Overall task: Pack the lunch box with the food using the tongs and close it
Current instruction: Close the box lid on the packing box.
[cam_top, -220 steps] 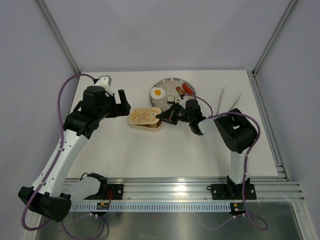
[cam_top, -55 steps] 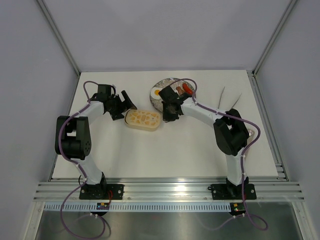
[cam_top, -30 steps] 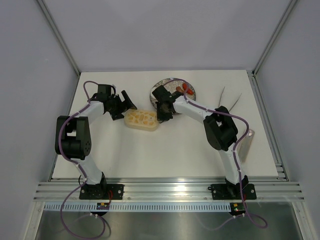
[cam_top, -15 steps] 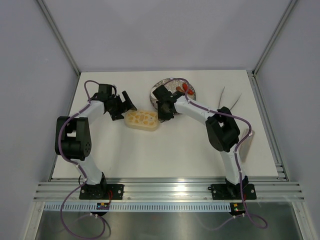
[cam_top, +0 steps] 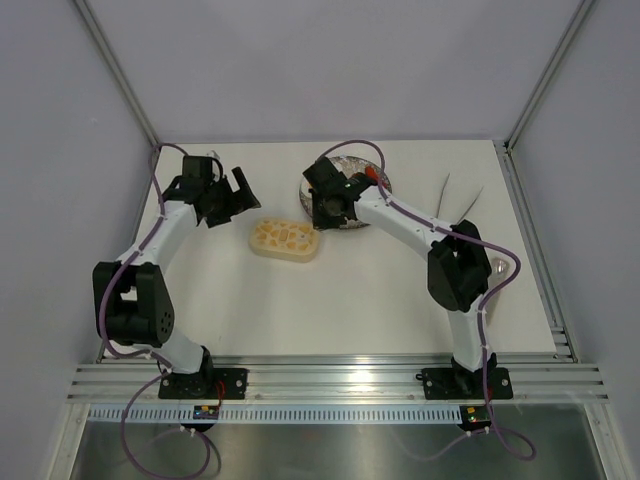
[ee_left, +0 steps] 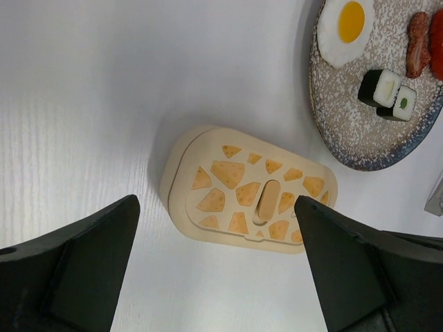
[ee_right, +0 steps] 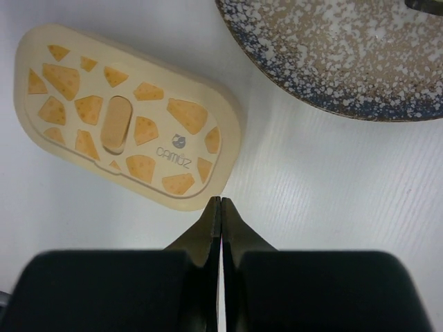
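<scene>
Lunch box [cam_top: 286, 238] lies on the white bench [cam_top: 330, 310], a little left of the middle of the top view, near the speckled plate [ee_left: 346, 131] but apart from it. Its cream lid is on, printed with orange cheese wedges around a raised oval. The bench surface is matt white with a fine grain, and it shows soft shadows under the box. Pale grey walls stand around it on three sides, with metal posts in the far corners. A ribbed metal rail [cam_top: 340, 380] runs along the bottom of the frame.

On the lid, in the right wrist view, there is small grey writing beside a little round logo. It reads something like "camoz", but the letters are not fully sure.

On the plate are a fried egg [ee_left: 345, 26], two sushi rolls [ee_left: 387, 92] and sausages [ee_left: 417, 43]. The tongs [cam_top: 446, 190] lie at the right of the bench.

The left gripper [ee_left: 214, 202] has its jaws spread wide and holds nothing. The right gripper [ee_right: 220, 202] has its jaws pressed together on nothing, with the tips just beside the box edge.
</scene>
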You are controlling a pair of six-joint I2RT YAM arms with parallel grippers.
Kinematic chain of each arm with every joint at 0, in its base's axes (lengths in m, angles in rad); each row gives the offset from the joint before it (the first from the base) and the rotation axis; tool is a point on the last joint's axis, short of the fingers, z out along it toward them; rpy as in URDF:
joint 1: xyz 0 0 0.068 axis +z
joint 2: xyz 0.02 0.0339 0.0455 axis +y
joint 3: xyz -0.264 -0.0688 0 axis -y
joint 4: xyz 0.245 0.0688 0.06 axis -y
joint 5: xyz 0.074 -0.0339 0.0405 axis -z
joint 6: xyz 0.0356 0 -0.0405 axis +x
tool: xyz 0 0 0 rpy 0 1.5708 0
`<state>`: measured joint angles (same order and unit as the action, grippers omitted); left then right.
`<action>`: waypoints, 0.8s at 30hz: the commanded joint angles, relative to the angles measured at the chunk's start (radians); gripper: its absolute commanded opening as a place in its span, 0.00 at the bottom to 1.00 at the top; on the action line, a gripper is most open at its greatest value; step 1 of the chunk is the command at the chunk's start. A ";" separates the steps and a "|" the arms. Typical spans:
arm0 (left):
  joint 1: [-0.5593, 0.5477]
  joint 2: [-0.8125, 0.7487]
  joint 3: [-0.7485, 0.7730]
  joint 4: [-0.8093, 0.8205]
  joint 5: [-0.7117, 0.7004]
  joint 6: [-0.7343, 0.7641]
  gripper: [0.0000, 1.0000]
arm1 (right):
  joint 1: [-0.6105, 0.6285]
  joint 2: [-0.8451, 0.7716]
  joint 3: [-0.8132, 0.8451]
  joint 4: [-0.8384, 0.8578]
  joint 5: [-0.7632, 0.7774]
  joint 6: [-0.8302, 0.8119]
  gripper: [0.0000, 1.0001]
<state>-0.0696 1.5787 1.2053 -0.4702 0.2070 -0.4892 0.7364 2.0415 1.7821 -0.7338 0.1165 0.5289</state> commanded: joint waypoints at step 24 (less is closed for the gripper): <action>-0.001 -0.206 -0.050 -0.041 0.011 0.035 0.99 | 0.064 0.148 0.181 -0.027 -0.012 -0.033 0.01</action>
<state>-0.0696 1.4258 1.1584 -0.5369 0.1940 -0.4671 0.7963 2.2486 1.9343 -0.7326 0.0933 0.5087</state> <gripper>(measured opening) 0.988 0.010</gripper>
